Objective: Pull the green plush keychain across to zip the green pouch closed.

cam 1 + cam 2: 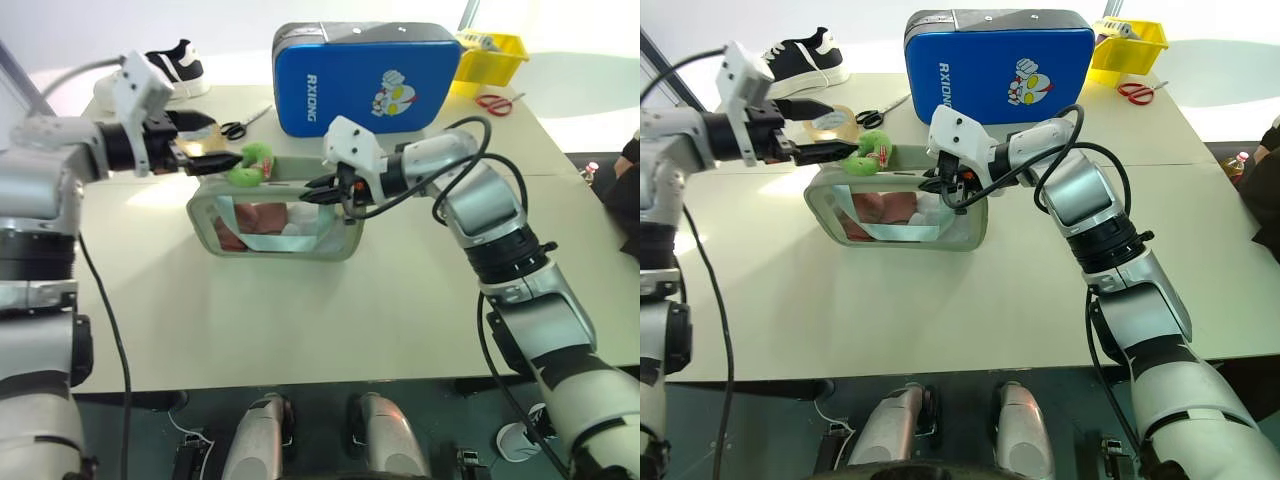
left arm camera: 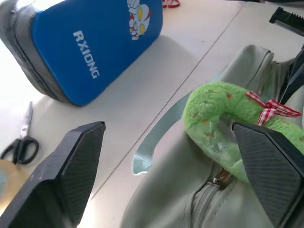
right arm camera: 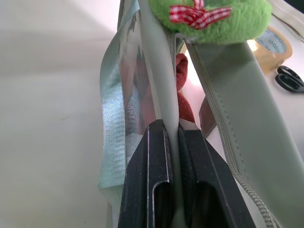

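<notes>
Step in hand: regrasp, judging by the layout. Landmark is the green pouch (image 1: pixel 275 222), lying mid-table in front of the blue hard case (image 1: pixel 365 75). The green plush keychain (image 1: pixel 250 164) sits on the pouch's top edge at its left end, so the zipper looks unzipped along the rest of the top; red contents show through the gap in the right wrist view.

Left gripper (image 1: pixel 205 163): fingers spread wide, above and beside the keychain without pinching it. Arm reaches in level from the pouch's left side.

Right gripper (image 3: pixel 173 156): fingers pressed together on the pouch's top fabric edge at the right end, anchoring it. Forearm comes in from the pouch's right, wrist bent toward the left.

Next: close the left fingers on the pouch's left end and open the right gripper.
</notes>
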`<state>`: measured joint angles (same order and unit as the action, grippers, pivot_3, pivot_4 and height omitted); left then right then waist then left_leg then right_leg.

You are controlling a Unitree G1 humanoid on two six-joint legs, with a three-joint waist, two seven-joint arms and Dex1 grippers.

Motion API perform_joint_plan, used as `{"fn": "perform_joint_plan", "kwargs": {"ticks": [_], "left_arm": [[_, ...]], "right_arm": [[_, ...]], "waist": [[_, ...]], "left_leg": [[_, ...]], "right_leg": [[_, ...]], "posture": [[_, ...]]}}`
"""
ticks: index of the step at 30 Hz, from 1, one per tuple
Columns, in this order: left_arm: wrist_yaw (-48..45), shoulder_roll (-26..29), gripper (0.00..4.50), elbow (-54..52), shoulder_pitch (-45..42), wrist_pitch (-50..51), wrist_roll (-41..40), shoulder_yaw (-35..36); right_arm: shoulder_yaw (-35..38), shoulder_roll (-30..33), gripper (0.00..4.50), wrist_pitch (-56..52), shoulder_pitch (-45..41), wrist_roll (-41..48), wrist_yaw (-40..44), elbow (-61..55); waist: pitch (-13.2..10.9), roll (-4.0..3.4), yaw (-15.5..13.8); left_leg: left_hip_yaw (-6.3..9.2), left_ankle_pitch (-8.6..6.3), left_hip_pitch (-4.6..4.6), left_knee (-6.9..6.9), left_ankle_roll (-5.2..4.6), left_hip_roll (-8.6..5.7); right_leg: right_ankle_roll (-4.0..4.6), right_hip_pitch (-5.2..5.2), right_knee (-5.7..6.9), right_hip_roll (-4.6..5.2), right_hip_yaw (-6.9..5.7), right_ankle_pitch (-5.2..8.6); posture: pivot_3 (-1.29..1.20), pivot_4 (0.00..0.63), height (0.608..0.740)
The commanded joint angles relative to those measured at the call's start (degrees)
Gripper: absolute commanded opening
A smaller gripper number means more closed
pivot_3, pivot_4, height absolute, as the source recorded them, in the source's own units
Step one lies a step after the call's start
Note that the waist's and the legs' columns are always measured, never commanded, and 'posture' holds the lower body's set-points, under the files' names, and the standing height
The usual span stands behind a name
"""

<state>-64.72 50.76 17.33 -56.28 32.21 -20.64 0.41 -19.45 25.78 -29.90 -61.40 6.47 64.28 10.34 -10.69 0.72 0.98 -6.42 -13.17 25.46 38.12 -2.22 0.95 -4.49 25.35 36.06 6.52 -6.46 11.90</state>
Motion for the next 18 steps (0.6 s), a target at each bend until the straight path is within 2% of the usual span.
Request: {"fn": "perform_joint_plan", "kwargs": {"ticks": [1, 7, 14, 17, 18], "left_arm": [[-1.91, 4.18, 4.27, -3.64, 0.24, 1.66, -1.25, 3.53], [-5.14, 9.52, 4.27, -17.76, 14.0, 5.6, -4.43, 4.91], [0.71, 5.81, 4.27, -15.8, 18.66, -3.82, 3.96, 0.48], [1.36, 4.53, 3.46, -14.58, 17.55, -3.89, 3.37, 1.5], [1.12, 4.54, 2.9, -14.55, 17.41, -3.8, 3.18, 1.62]], "right_arm": [[1.24, -0.08, 0.0, 0.7, -0.52, 0.08, -0.36, -0.66], [1.22, -0.44, 0.0, 1.08, -0.78, 0.15, -0.28, -0.08], [0.9, -1.01, 0.0, 0.58, -1.4, 0.2, -0.12, 0.05], [0.89, -1.07, 0.0, 0.5, -1.47, 0.08, -0.15, 0.03], [0.88, -1.07, 0.0, 0.41, -1.46, 0.08, -0.17, -0.08]], "waist": [[-0.01, 0.0, 0.03], [-0.01, -0.01, -0.06], [-0.01, -0.01, -0.13], [-0.01, -0.02, 0.0], [-0.01, -0.02, -0.01]], "left_leg": [[0.0, 0.0, 0.0, 0.0, 0.0, 0.0], [0.0, -0.01, 0.0, -0.04, 0.01, 0.0], [0.06, -0.07, 0.01, -0.03, 0.14, -0.01], [0.04, -0.01, 0.01, -0.05, 0.03, -0.01], [0.04, 0.0, 0.01, -0.05, 0.03, 0.0]], "right_leg": [[0.0, 0.0, 0.0, 0.0, 0.0, 0.0], [0.04, 0.01, -0.03, 0.06, 0.02, 0.02], [0.19, 0.0, -0.07, 0.06, 0.0, 0.1], [0.17, 0.02, -0.04, 0.03, 0.0, 0.09], [0.13, 0.02, -0.04, 0.02, 0.0, 0.07]], "posture": [[0.0, 0.15, 0.74], [0.0, 0.15, 0.74], [0.0, 0.15, 0.74], [0.0, 0.15, 0.74], [0.0, 0.15, 0.74]]}}
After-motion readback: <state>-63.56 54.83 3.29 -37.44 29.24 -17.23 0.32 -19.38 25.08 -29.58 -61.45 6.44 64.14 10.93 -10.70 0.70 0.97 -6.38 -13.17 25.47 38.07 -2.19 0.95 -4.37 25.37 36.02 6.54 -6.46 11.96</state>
